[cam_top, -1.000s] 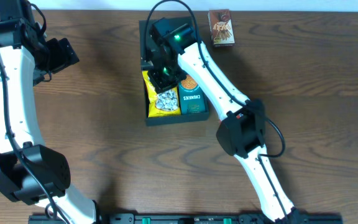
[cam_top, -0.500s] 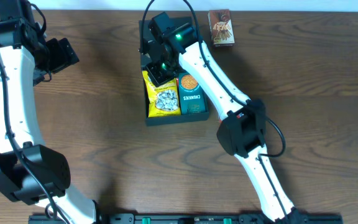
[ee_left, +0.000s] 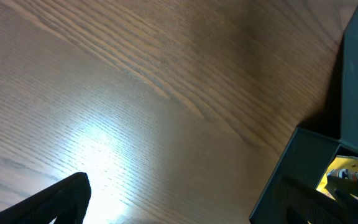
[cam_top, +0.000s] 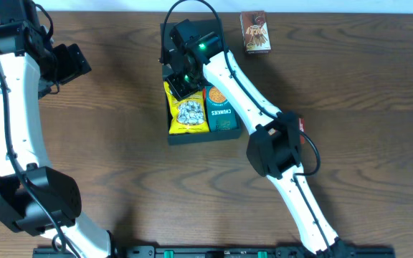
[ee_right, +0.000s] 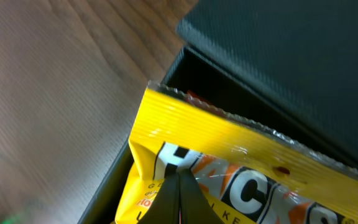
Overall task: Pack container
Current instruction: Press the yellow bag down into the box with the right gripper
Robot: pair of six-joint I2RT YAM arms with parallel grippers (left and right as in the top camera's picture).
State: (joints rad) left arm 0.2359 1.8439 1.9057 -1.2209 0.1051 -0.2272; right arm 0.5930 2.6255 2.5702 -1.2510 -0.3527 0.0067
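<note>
Right fingers (ee_right: 178, 196) are seen pressed together into a narrow wedge, with nothing visibly clamped between them. Whether their tips touch the foil below cannot be told. Compared with a second ago, they have been moved from the middle of the yellow packet (cam_top: 187, 111) towards its far end, close to the raised lid (ee_right: 278, 62), and more of the packet is now uncovered in the overhead view. The packet lies flat inside the container (cam_top: 196, 138), on the left arm's side, just beside the teal carton (cam_top: 221, 113). The container stands at the middle back of the tabletop (cam_top: 350, 107). From this it is judged that the packet has been set down and the shut fingers are being lowered to press it in. Left fingers (ee_left: 64, 199) are held spread wide and empty, well apart from the container. A brown packet (cam_top: 254, 31) lies outside on the tabletop, so packing is judged unfinished, with the lid not yet closed.
</note>
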